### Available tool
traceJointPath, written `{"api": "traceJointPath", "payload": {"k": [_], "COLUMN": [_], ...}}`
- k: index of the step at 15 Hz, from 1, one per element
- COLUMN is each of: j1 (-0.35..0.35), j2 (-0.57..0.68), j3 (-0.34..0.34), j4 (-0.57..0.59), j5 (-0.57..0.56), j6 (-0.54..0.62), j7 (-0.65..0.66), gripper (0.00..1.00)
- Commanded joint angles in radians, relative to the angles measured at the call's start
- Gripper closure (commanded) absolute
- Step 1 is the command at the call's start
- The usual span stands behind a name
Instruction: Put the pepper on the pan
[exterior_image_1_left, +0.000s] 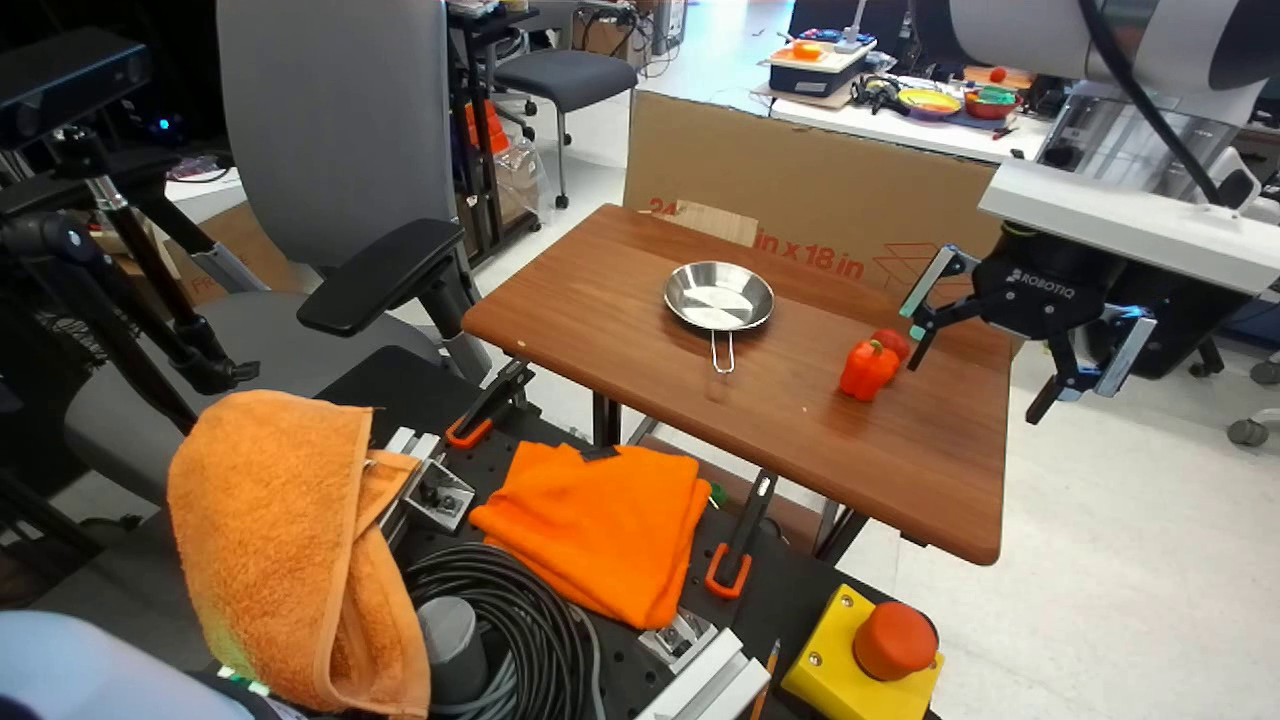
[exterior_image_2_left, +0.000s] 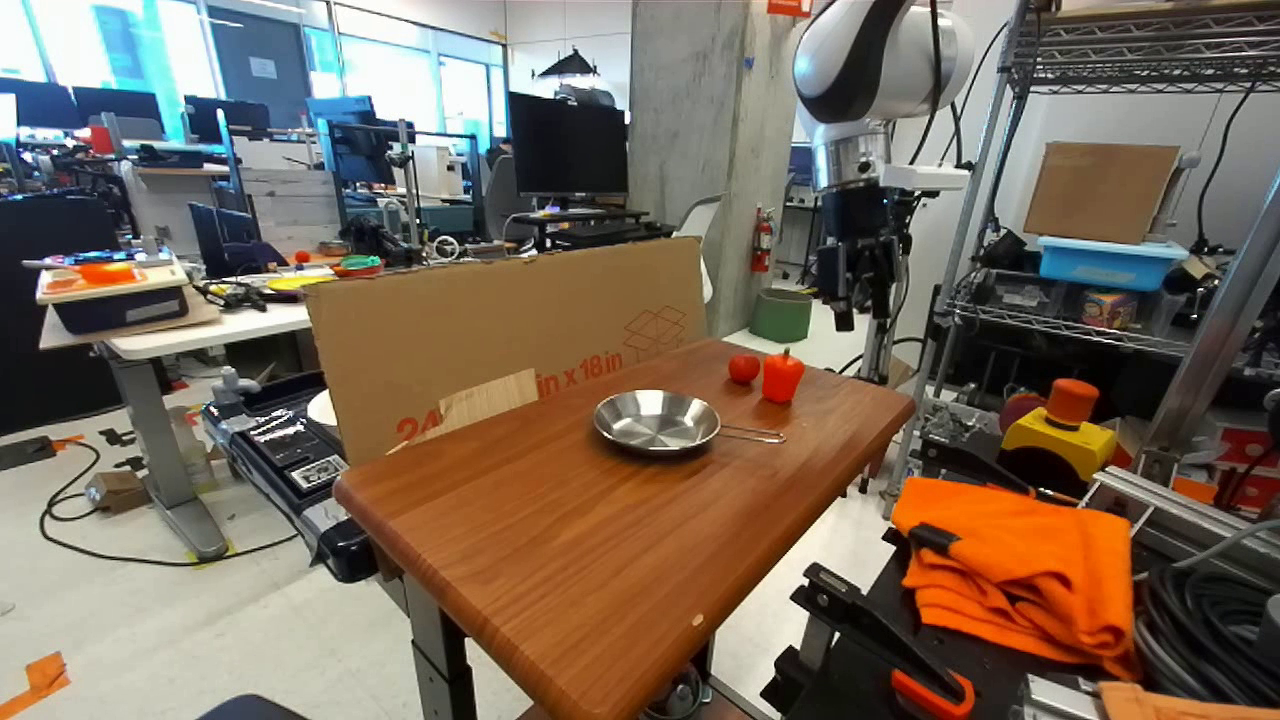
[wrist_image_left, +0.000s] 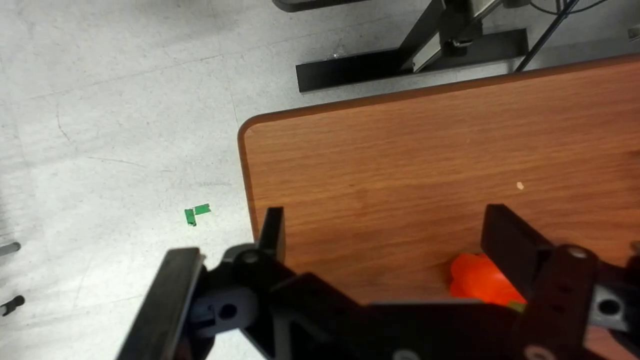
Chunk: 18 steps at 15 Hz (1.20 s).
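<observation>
Bare wood on the wooden table (exterior_image_1_left: 580, 300) between the orange-red pepper (exterior_image_1_left: 866, 374) and the silver pan (exterior_image_1_left: 718, 297), so a low pass fits there. Pan's wire handle (exterior_image_1_left: 731, 352) sticks out toward the long edge opposite the cardboard panel (exterior_image_2_left: 520, 320), snag point. Panel rises above the tabletop, walls off its long side. Round red piece (exterior_image_2_left: 744, 369) just beside the pepper crowds its flank. Spread gripper (exterior_image_1_left: 976, 387) hangs over the table's short end, air below.

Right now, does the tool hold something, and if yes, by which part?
Nothing is held: the tool stands open, and the pepper rests on the table.
</observation>
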Motion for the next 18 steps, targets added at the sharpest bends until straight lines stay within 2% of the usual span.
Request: {"api": "traceJointPath", "payload": {"k": [1,5,8,12,18], "j1": [-0.014,-0.006,-0.008,-0.024,-0.032], "j2": [0.014,0.023,0.015,0.012,0.009], "j3": [0.013,0.009,0.014,0.036,0.063], "j4": [0.013,0.013,0.015,0.035,0.032], "j5": [-0.021,-0.037,-0.005,0.072,0.137], "j6": [-0.022,-0.017,0.007,-0.023,-0.015], "j7": [0.006,0.034,0.089,0.104,0.055], "gripper": [0.00,0.00,0.00,0.00,0.00]}}
